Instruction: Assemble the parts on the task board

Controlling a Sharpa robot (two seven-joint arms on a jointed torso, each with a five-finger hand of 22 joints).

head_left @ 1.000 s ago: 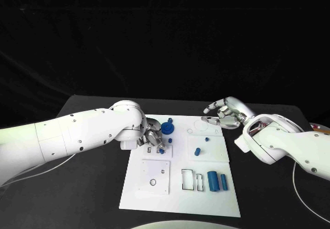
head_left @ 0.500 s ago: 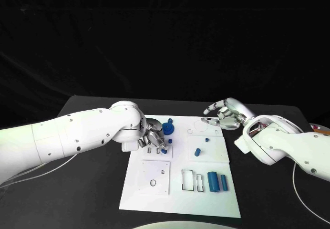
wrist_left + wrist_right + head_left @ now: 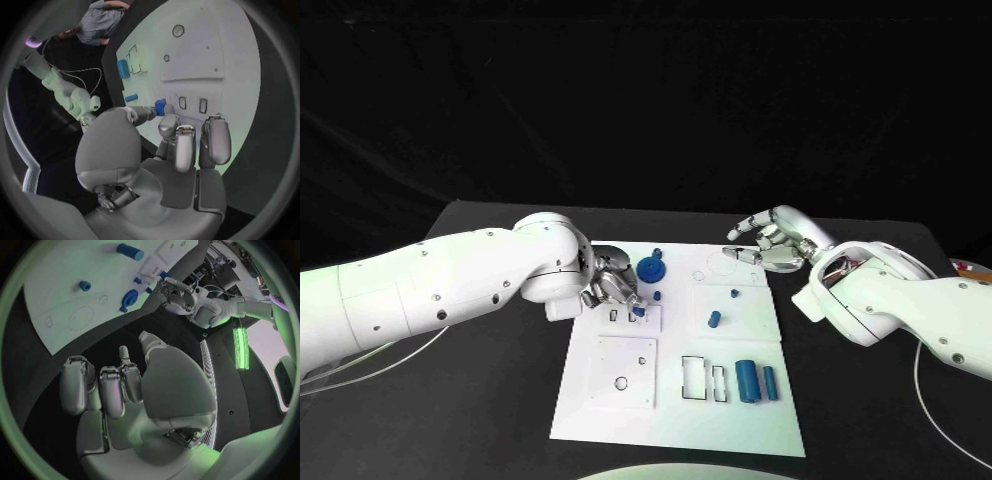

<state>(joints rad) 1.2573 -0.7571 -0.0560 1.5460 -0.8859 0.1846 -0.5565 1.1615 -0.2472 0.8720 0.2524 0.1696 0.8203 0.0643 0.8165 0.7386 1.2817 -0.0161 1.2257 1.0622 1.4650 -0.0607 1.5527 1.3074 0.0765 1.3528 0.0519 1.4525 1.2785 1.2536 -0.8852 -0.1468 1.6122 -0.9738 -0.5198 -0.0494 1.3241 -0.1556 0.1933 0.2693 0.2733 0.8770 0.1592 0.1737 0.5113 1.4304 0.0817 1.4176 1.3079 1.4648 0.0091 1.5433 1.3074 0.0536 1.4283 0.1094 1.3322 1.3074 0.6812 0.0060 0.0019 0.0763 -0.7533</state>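
Over the board's (image 3: 678, 420) far left corner hangs the left hand (image 3: 615, 287), fingers pointing down, pinching a small blue part (image 3: 638, 311) between thumb and a finger. The wrist view shows that part (image 3: 160, 107) at the fingertips (image 3: 167, 124), right over the board (image 3: 219, 45) and beside two small slots (image 3: 192, 104); whether it touches the surface I cannot tell.

Just past that hand, toward the far edge, stands a blue gear (image 3: 651, 270), with a small blue peg (image 3: 656, 295) between it and the pinched part. Further across toward the other hand sit another small peg (image 3: 734, 293) and a short blue cylinder (image 3: 714, 319). Nearer the robot than the left hand lies a raised square plate (image 3: 625, 370) with a small ring-shaped hole, and beside it some rectangular outlines and two longer blue cylinders (image 3: 757, 382) side by side.

The right hand (image 3: 772, 241) hovers at the board's far right corner, over the edge where white meets the black table (image 3: 488, 400). Its fingers are loosely curled and apart, and nothing is in them; its own wrist view shows the palm (image 3: 134, 405) empty with the fingers (image 3: 103, 387) bent inward. From there the gear (image 3: 130, 298), a peg (image 3: 84, 286) and a cylinder (image 3: 129, 251) lie well beyond its fingertips, and the left hand (image 3: 181, 297) shows across the board.
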